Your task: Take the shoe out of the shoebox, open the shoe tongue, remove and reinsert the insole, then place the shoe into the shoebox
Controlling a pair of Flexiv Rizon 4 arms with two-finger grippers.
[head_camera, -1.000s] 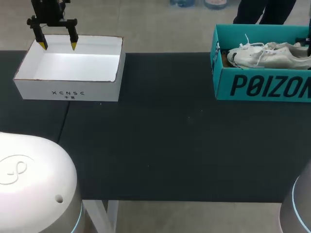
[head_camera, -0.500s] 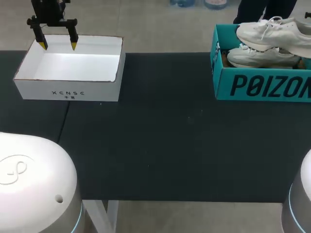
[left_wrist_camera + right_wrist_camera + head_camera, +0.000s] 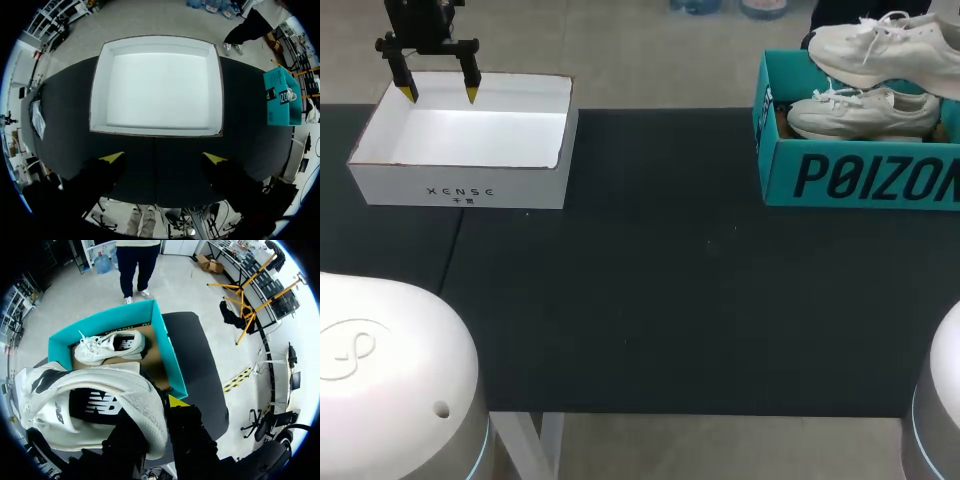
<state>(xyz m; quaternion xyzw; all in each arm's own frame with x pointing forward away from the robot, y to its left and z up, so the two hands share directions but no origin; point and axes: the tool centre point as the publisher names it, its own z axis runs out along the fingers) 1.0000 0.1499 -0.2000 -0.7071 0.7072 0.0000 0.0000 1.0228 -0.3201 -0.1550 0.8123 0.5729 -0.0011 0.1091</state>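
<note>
The shoe [image 3: 100, 405] hangs in the right gripper [image 3: 157, 410], lifted clear above the shoebox [image 3: 780, 160]; the fingers are closed on its heel rim, one yellow tip showing just outside the rim, the other covered by the padded collar. In the head view the shoe floats over the box's far side, toe toward the middle of the table [image 3: 670, 300], laces loose; its heel end is cut off at the view's right side, and the right gripper itself does not show there. In the right wrist view the shoe fills the space around the fingers, so how deep the covered finger sits cannot be made out.

The shoebox is teal and open-topped, at the table's far right; a second shoe [image 3: 865, 112] lies in it on its sole, on a brown floor, under the lifted one and apart from it.

The left gripper [image 3: 438, 95] hovers at the far left, fingers spread wide and holding nothing, over the far wall of an open white box [image 3: 460, 185]; it is well apart from the shoe.
</note>
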